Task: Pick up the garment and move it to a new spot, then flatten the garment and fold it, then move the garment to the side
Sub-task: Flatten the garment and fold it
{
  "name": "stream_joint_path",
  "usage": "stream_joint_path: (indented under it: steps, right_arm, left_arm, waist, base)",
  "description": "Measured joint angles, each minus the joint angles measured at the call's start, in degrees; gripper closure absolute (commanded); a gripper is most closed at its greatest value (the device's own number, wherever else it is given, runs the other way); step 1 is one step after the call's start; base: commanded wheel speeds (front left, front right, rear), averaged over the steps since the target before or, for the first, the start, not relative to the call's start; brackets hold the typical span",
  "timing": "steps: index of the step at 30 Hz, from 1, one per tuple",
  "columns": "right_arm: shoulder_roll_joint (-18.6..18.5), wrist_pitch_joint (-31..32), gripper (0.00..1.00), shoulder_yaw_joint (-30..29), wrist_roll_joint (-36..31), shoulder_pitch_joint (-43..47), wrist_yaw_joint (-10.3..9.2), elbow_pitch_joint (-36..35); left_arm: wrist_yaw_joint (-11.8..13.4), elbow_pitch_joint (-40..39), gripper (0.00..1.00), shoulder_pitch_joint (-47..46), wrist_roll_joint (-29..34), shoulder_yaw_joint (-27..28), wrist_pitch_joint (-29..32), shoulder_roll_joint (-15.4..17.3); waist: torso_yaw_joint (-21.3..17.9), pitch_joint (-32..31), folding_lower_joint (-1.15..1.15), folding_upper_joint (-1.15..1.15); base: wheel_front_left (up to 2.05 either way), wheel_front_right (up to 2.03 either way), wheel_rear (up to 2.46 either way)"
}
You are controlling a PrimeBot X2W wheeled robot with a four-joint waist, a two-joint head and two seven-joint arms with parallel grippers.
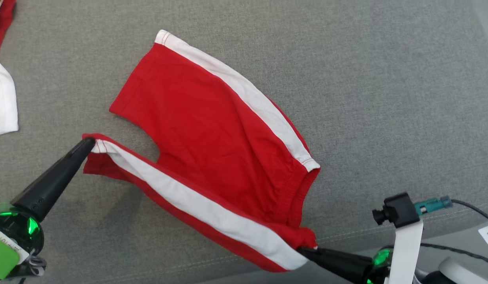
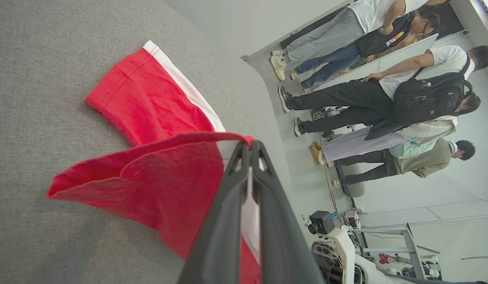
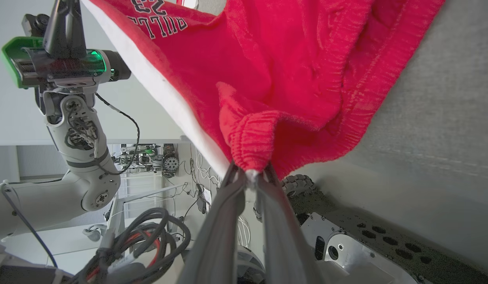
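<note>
The garment (image 1: 212,134) is a pair of red shorts with white side stripes, lying on a grey cloth surface (image 1: 386,98). Its far leg rests flat; the near leg is lifted off the surface. My left gripper (image 1: 90,142) is shut on the hem corner of the near leg, also seen in the left wrist view as the garment (image 2: 149,181) pinched by the left gripper (image 2: 248,146). My right gripper (image 1: 305,249) is shut on the waistband corner at the near edge; in the right wrist view the bunched waistband (image 3: 252,142) sits in the right gripper (image 3: 250,171).
Another red and white cloth (image 1: 1,86) lies at the far left edge. The surface's near edge (image 1: 346,256) runs close to my right gripper. Several people (image 2: 386,90) stand beyond the table's far end. My left arm (image 3: 66,79) shows in the right wrist view.
</note>
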Motion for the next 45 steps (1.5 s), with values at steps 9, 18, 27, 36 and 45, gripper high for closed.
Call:
stream_joint_path:
  steps: [9,18,27,36,45]
  right_arm:
    - [1.43,2.72,1.0,-3.12,2.49,-8.45,0.82,0.19]
    - [3.36,4.0,1.0,-5.09,5.46,-13.18,1.37,4.01]
    - [5.81,4.74,1.0,-5.08,6.37,-15.84,1.85,6.2]
    - [8.33,4.75,1.0,-4.9,6.53,-17.72,2.15,6.92]
    - [8.73,4.47,1.0,-5.05,6.51,-17.9,2.34,8.24]
  left_arm:
    - [0.43,1.71,1.0,-10.51,-0.86,-0.32,5.55,6.1]
    - [0.43,9.65,1.0,-21.28,-0.89,-2.93,9.59,10.5]
    - [0.43,14.55,1.0,-29.42,-0.6,-7.82,12.62,11.95]
    - [0.43,19.48,1.0,-37.37,1.68,-13.74,15.45,11.45]
    - [0.43,24.43,1.0,-46.75,4.66,-19.97,18.66,8.05]
  waist:
    - [-1.98,6.19,0.0,0.0]
    - [-4.78,11.16,0.01,0.0]
    - [-7.42,13.0,0.0,0.0]
    - [-10.02,13.66,0.0,0.0]
    - [-11.15,13.2,0.0,0.0]
  base:
    - [0.0,0.0,0.0]
    - [0.0,0.0,0.0]
    - [0.0,0.0,0.0]
    - [0.0,0.0,0.0]
    - [0.0,0.0,0.0]
